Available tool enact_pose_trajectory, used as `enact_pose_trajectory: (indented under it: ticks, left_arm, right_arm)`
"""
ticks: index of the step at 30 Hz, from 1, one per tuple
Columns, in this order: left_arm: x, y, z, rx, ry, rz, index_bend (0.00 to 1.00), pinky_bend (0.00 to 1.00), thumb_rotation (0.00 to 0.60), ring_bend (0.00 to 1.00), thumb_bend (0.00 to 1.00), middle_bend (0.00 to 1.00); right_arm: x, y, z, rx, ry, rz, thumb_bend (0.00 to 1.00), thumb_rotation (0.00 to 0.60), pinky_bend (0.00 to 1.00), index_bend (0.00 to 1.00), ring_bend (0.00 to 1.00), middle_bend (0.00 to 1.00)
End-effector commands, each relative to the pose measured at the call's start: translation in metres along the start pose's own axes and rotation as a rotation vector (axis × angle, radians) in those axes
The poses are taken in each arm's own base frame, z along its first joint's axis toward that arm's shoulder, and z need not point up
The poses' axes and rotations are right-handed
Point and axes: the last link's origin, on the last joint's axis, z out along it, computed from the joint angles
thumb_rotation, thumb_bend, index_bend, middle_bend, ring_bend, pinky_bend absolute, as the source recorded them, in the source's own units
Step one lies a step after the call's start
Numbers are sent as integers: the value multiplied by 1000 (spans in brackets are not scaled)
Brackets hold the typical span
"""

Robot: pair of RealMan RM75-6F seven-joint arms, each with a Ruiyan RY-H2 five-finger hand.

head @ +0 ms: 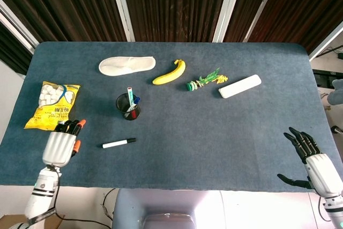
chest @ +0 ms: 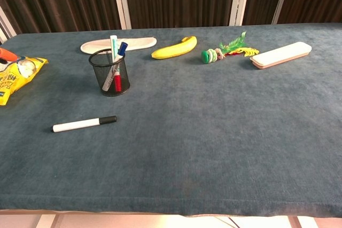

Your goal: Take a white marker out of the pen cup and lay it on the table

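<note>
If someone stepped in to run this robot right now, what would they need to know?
Left hand: holds nothing, fingers apart, above the table's near left edge, clear of the marker.
Right hand: holds nothing, fingers spread, at the near right corner.
White marker: lying flat on the table, in front of the pen cup, touched by nothing.
Pen cup: upright, other pens inside.
Done: marker is out and laid down.
Left: nothing that shows.

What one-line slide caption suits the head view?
White marker with black cap lies on blue table beside black mesh pen cup; both hands empty.
</note>
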Motion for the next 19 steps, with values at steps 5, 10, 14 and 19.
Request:
enact_pose_trajectory:
  ticks: [5,10,14,19]
  left_arm:
    - [25,-49,-72,73,175,-102,253,326,600,252,408,275]
    - [17,-56,-87,79,100,-143,271,369,600,274,409,295]
    - [16,-58,-86,87,79,-133,276,376,600,284,408,302]
    - [15,-57,-88,105,24,-148,306,378,600,284,412,305]
  right_arm:
    - [-6,0,4,-15,-7,-20,228,600,133,62,15,49]
    - [-12,2,7,-23,-35,-35,229,600,134,62,15,49]
    - [-15,2,8,-28,-47,-45,229,600,134,62,15,49]
    - [-16,2,8,-26,-59,-44,228,600,133,62,15,49]
